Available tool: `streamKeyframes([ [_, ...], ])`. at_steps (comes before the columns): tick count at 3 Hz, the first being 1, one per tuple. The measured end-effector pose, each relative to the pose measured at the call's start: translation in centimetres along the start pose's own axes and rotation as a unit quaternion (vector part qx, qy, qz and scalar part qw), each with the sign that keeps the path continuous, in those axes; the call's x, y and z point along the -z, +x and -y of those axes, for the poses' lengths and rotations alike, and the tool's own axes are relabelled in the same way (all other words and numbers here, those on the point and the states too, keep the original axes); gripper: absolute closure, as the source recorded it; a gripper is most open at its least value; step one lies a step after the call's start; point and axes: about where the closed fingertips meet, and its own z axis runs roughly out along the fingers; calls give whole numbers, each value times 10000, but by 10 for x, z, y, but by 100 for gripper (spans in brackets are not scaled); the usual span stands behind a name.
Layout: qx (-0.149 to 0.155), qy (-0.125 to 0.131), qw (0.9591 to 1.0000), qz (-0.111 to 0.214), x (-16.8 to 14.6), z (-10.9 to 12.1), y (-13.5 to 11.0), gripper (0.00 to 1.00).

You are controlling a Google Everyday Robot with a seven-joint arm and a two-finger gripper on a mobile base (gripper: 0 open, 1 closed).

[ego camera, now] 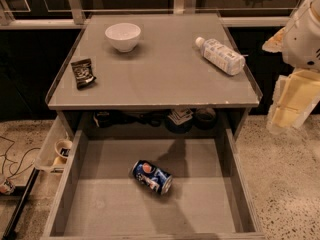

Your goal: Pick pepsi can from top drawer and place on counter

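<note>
The pepsi can (pixel 152 176) lies on its side on the floor of the open top drawer (pixel 110 204), near the middle, with its silver end facing front right. The counter (pixel 160 79) is directly above and behind the drawer. My gripper (pixel 287 115), cream-coloured under a white arm, hangs at the right edge of the view. It is outside the drawer's right wall, about level with the counter's front edge, and well apart from the can. Nothing shows in it.
On the counter stand a white bowl (pixel 122 36) at the back left, a clear plastic bottle (pixel 220 55) lying at the back right, and a dark snack packet (pixel 83 73) at the left. A translucent bin (pixel 51 149) hangs left of the drawer. Dark items sit under the counter (pixel 180 118).
</note>
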Motion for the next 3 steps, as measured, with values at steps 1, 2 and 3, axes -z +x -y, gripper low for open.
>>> streamKeyframes([
  [1, -8, -11, 10000, 61, -1, -1, 0, 0],
  [2, 75, -127, 9995, 262, -24, -16, 4, 0],
  [3, 182, -241, 9979, 581, -53, -43, 7, 0],
])
